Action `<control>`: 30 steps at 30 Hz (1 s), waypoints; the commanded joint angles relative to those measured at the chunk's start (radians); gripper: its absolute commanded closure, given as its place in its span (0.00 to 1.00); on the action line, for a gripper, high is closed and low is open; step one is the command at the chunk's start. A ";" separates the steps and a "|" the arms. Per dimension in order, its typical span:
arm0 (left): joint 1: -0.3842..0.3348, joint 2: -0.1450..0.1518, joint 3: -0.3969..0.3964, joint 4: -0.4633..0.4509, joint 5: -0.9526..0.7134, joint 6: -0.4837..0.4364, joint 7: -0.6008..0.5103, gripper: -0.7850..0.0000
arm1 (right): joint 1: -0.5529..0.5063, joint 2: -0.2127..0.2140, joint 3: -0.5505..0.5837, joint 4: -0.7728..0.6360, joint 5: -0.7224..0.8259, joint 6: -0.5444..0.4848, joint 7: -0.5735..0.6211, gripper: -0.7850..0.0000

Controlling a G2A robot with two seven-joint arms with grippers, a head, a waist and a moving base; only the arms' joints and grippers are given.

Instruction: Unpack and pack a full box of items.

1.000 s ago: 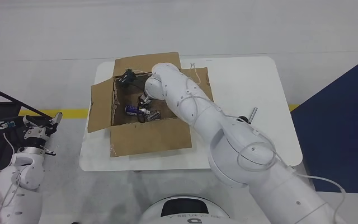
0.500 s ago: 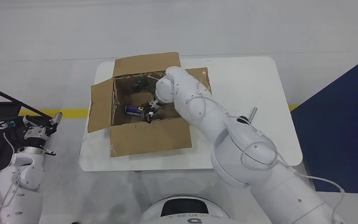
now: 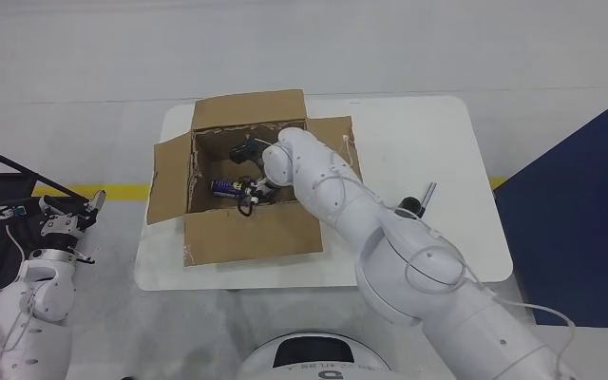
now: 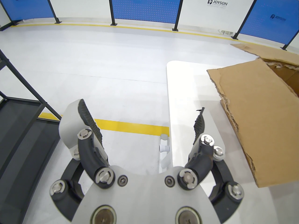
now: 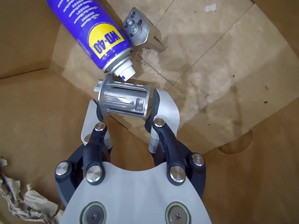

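At the far left of the top view we've got the left hand (image 4: 141,109) parked off the table, well apart from everything. Its fingers are spread wide with nothing between them.

Moving right, the cardboard box (image 3: 242,233) sits open on the white table (image 3: 418,142), flaps folded out, edges torn and fuzzy. The right hand (image 5: 126,100) is down inside it, clamped on a metal cylinder (image 5: 121,94). That part is silvery and slotted along its side, with a small flange at one end. It looks held end to end between the ribbed black pads.

Pretty much touching it lies a spray can (image 5: 86,24) on its side, blue, glossy and round, with its white nozzle pointing at the cylinder. Near the can's shoulder there's a small metal block (image 5: 136,27) with holes drilled in its face. Some crumpled paper (image 5: 18,197) sits in the lower left corner of the right wrist view.

We reckon this is the unpacking half, with the cylinder as the item being picked. Smooth metal gripped by its end faces could slip or swivel. So we'd lift straight up and slowly, stay clear of the nozzle so the can doesn't roll, and mind the box wall on the way out.
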 commanded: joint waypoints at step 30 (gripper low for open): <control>0.000 0.000 0.000 0.000 0.000 0.000 0.000 0.00 | 0.008 0.002 0.042 -0.009 -0.006 0.026 0.045 1.00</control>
